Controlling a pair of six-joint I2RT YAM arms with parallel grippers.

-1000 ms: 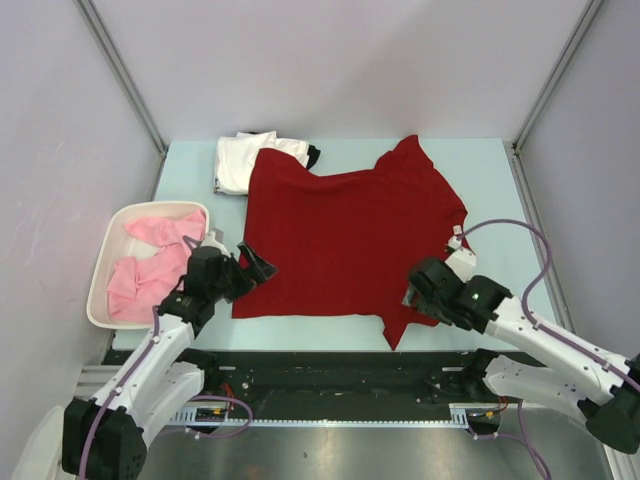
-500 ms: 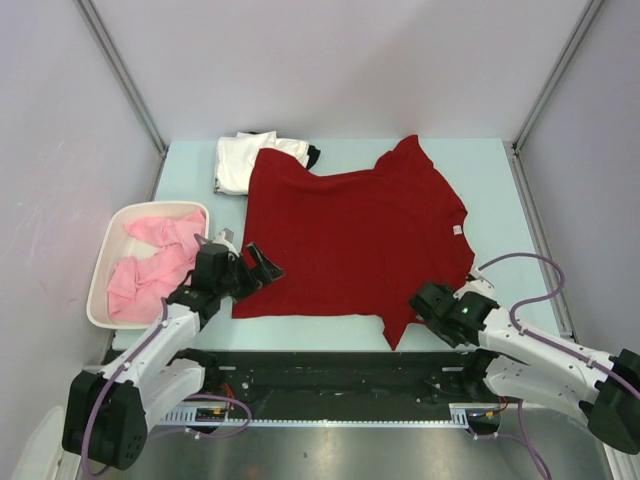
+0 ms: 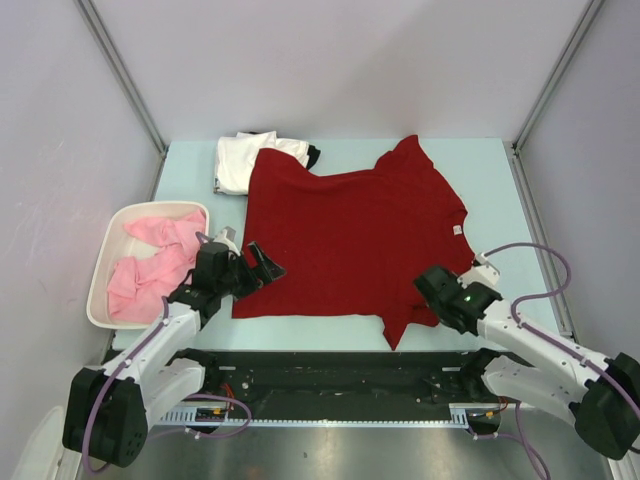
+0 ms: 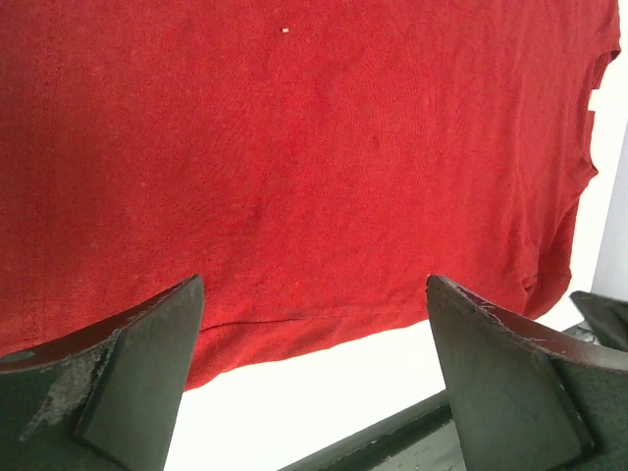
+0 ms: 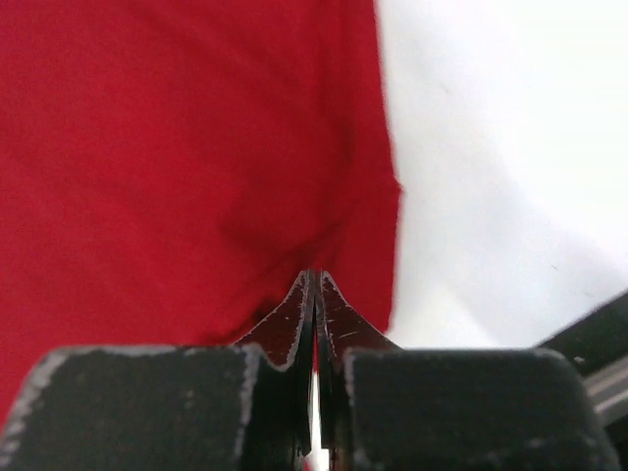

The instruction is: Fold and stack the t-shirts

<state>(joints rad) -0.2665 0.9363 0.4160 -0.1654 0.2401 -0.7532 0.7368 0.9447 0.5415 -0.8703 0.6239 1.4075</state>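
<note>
The dark red t-shirt [image 3: 350,235] has stayed flat on the tabletop [image 3: 490,190] while the right fingers [image 5: 294,319] resettled at its near sleeve, pressed together above the cloth; the left fingers [image 4: 137,373] hover apart over the hem, so folding looks ready to begin

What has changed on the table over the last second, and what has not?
The right arm pulled back toward the near right; the right gripper, jaws shut, sits at the dark red t-shirt. The left gripper, jaws open, barely shifted. That shirt, the white t-shirt and basket stayed put.
</note>
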